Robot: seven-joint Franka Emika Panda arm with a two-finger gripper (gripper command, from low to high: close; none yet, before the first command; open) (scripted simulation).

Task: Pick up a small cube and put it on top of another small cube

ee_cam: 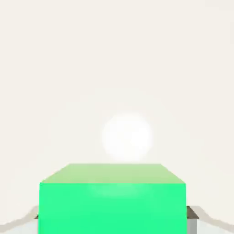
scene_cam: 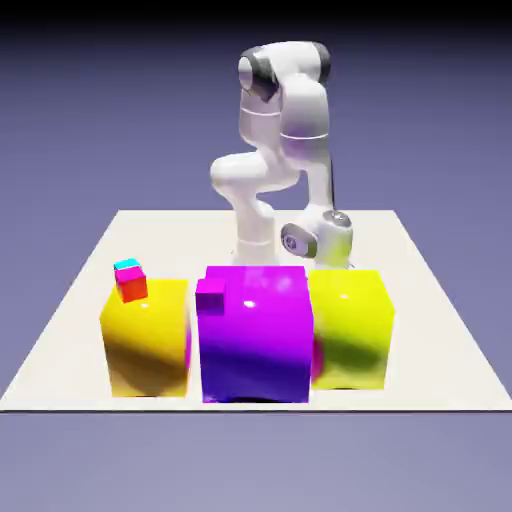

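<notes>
- Tiny green cube point(ee_cam: 113, 201): large at the bottom of the hand view, dead centre between the fingertips point(ee_cam: 193, 218), pale table point(ee_cam: 114, 59) filling everything above it.
- Grey fingertip corners just showing at either lower edge of the green cube, flush against its sides; no gap visible, so judged clamped on the cube, though actual contact not provable from this view.
- Two-finger gripper point(scene_cam: 330, 262) down low behind the big glossy blocks in the exterior view, hidden from the wrist down; green cube not visible there at all.
- Whether lifted off the table or resting on it: cannot tell.
- Target, one of two tiny cubes, a red one with a magenta top and a cyan one just behind it: sitting on the far corner of the big glossy yellow block point(scene_cam: 147, 338) at the exterior view's left.
- Key relation: target well apart from the gripper, across toward the exterior view's left and higher, atop that yellow block.
- Between them: the big glossy purple block point(scene_cam: 255, 335), carrying a plain magenta small cube point(scene_cam: 210, 296) on its top near corner; a second big yellow-green block point(scene_cam: 348, 328) directly in front of the gripper.
- Likely needed next: rise above block height, then sideways travel toward the exterior view's left, then descent squarely over the target.
- Risk: clipping the magenta small cube or the purple block if carried too low.
</notes>
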